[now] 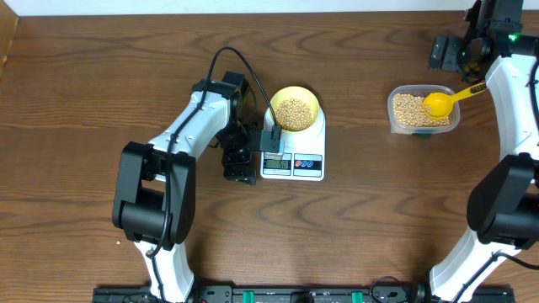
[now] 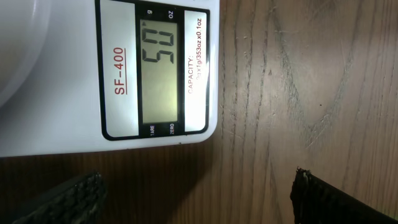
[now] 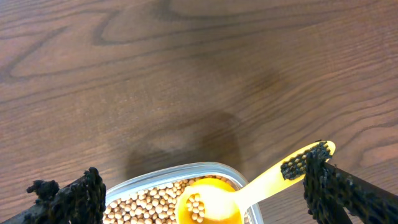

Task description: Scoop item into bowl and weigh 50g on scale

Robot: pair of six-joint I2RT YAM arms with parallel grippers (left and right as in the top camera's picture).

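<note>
The small round tan-beige grains (image 1: 293,112) sit heaped in the small round pale-yellow bowl (image 1: 314,98) on the white rectangular digital scale (image 1: 318,141), whose grey display (image 2: 163,74) reads 50, so the target is judged met. The left claw (image 2: 196,193) hangs wide open and empty beside that display, seemingly placed so its camera reads it. The right claw (image 3: 205,173), also wide open and gripping nothing, stands near the clear rounded-square plastic container (image 1: 394,108), where the yellow long-handled scoop (image 3: 261,183) rests in more grains, handle tip beside one finger.

arms (image 1: 187,126): white shells, black joints | cable (image 1: 240,61): black, looped | tool fingers (image 3: 78,198): black, textured | light (image 1: 512,36): green
</note>
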